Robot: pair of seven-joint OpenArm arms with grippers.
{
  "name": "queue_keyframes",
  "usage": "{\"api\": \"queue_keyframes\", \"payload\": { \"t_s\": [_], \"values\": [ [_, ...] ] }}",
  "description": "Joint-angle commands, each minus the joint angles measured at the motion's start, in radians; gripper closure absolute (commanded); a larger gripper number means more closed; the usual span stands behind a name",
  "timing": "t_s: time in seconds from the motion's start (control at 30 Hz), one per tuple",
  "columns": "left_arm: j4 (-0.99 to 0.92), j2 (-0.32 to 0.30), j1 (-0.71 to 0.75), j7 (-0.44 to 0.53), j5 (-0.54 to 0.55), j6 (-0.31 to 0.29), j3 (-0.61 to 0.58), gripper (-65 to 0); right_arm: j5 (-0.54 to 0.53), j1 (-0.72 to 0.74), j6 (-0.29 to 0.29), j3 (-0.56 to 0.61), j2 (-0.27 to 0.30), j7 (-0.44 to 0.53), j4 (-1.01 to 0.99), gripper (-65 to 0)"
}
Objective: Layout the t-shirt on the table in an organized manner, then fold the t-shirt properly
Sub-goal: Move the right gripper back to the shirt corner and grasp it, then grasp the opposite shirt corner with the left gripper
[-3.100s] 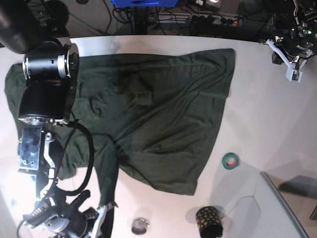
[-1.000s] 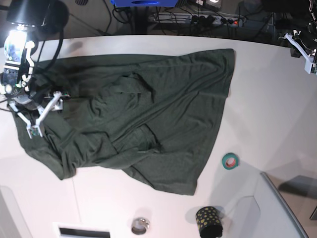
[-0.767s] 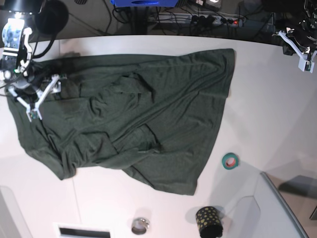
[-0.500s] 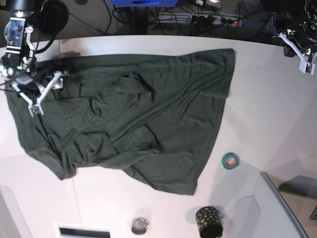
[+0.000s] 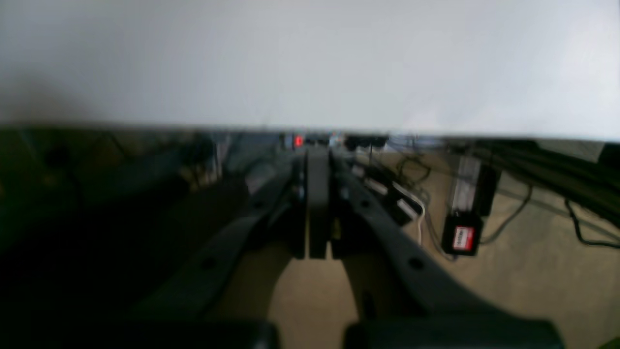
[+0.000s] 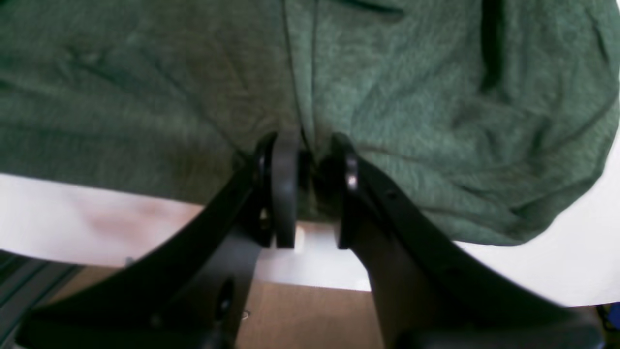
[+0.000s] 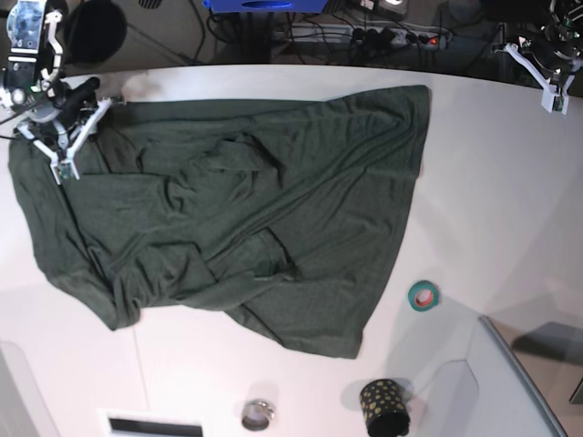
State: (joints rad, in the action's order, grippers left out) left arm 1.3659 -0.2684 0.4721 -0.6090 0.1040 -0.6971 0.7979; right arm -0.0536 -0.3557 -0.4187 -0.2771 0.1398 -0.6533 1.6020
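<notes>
The dark green t-shirt (image 7: pixel 273 209) lies spread and wrinkled across the white table (image 7: pixel 492 182), with its lower edge bunched at the near left. My right gripper (image 7: pixel 62 162) is at the shirt's far-left corner. In the right wrist view its jaws (image 6: pixel 310 189) stand narrow, pinching a fold of the t-shirt (image 6: pixel 411 97) near the table edge (image 6: pixel 533 271). My left gripper (image 7: pixel 551 91) hangs at the far-right table edge, away from the shirt. The left wrist view shows the left gripper (image 5: pixel 317 160) shut on nothing, with the table (image 5: pixel 310 63) ahead and floor below.
A teal tape roll (image 7: pixel 423 295) lies right of the shirt's hem. A black dotted cup (image 7: pixel 383 407) and a small metal ring (image 7: pixel 258 414) stand near the front edge. A grey bin (image 7: pixel 519 382) fills the near-right corner. Cables and a power strip (image 7: pixel 401 36) run behind the table.
My right gripper moved toward the far-left corner of the shirt and its jaws closed on the fabric, which shifted toward the far edge. The left gripper only shifted slightly.
</notes>
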Motion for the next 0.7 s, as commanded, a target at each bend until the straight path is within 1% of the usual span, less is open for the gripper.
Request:
{"api": "queue_keyframes", "payload": {
  "t_s": [0.0, 0.1, 0.13, 0.17, 0.3, 0.37, 0.4, 0.43, 0.5, 0.57, 0.6, 0.63, 0.67],
  "values": [
    [0.014, -0.015, 0.004, 0.021, 0.009, -0.001, 0.008, 0.0, -0.005, 0.004, 0.001, -0.003, 0.008, 0.013, 0.018, -11.3],
    [0.016, 0.008, 0.003, 0.022, 0.009, -0.001, 0.008, 0.0, -0.009, 0.002, 0.001, -0.003, 0.001, 0.011, 0.010, -11.6],
    [0.025, 0.011, 0.001, 0.022, 0.009, -0.001, 0.008, 0.0, -0.009, 0.002, 0.001, -0.003, -0.009, 0.011, 0.008, -12.6],
    [0.033, 0.014, -0.006, 0.022, 0.010, -0.001, 0.008, 0.0, -0.009, 0.002, 0.001, -0.006, -0.016, 0.011, 0.008, -14.9],
    [0.086, 0.062, -0.006, 0.014, 0.010, -0.001, 0.008, 0.0, -0.009, 0.001, 0.001, -0.009, -0.022, 0.013, 0.024, -29.9],
    [0.122, 0.091, -0.003, 0.013, 0.010, -0.001, 0.008, 0.0, -0.009, 0.001, 0.001, -0.009, -0.022, 0.016, 0.024, -34.8],
    [0.132, 0.105, -0.002, 0.008, 0.010, -0.001, 0.012, 0.0, -0.009, 0.001, 0.001, -0.009, -0.022, 0.017, 0.024, -35.6],
    [0.142, 0.116, 0.003, -0.009, 0.010, -0.001, 0.012, -3.0, -0.009, 0.002, 0.001, -0.009, -0.022, 0.017, 0.024, -35.6],
    [0.151, 0.126, 0.001, -0.036, 0.012, -0.001, 0.008, -20.9, -0.009, 0.007, 0.001, -0.009, -0.022, 0.017, 0.024, -35.6],
    [0.154, 0.146, 0.001, -0.041, 0.029, -0.001, -0.013, -35.4, -0.009, 0.008, 0.001, -0.009, -0.022, 0.017, 0.024, -35.6],
    [0.155, 0.151, 0.007, -0.042, 0.058, -0.001, -0.039, -41.3, -0.009, 0.011, 0.001, -0.009, -0.022, 0.017, 0.022, -35.6],
    [0.155, 0.153, 0.010, -0.042, 0.092, -0.001, -0.061, -45.3, -0.009, 0.014, 0.001, -0.009, -0.024, 0.017, 0.022, -35.6],
    [0.155, 0.154, 0.010, -0.042, 0.122, -0.001, -0.079, -47.4, -0.009, 0.016, 0.001, -0.009, -0.024, 0.017, 0.019, -35.6]
  ]
}}
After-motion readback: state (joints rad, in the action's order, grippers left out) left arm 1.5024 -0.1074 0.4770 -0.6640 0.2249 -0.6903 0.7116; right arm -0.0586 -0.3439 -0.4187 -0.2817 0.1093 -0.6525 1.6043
